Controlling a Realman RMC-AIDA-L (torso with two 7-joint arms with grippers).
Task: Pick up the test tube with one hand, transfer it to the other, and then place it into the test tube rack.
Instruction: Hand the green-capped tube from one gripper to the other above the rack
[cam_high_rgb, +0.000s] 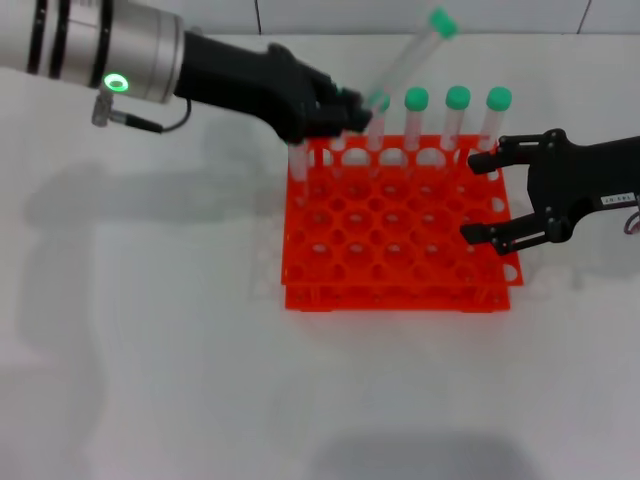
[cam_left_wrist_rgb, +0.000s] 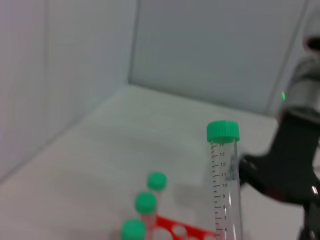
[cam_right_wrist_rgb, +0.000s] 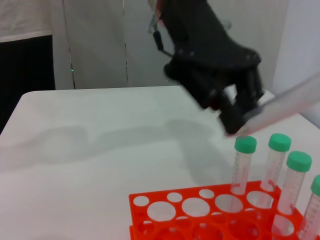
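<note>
My left gripper (cam_high_rgb: 352, 112), unlabelled, on the wrist with the green light, is shut on the lower end of the test tube (cam_high_rgb: 410, 58). It holds the tube tilted above the back edge of the orange-red test tube rack (cam_high_rgb: 400, 292), green cap up and to the right. The left wrist view shows the held tube (cam_left_wrist_rgb: 226, 180) close up. The right wrist view shows the left gripper (cam_right_wrist_rgb: 239, 119) and the tube (cam_right_wrist_rgb: 287, 101). My right gripper (cam_high_rgb: 488, 196), with the white label, is open at the rack's right edge, low and apart from the tube.
Several other green-capped tubes (cam_high_rgb: 457, 120) stand in the rack's back row, just below the held tube; they also show in the right wrist view (cam_right_wrist_rgb: 278, 160). The rack (cam_right_wrist_rgb: 136, 214) stands on a white table (cam_high_rgb: 150, 350). A wall rises behind the table.
</note>
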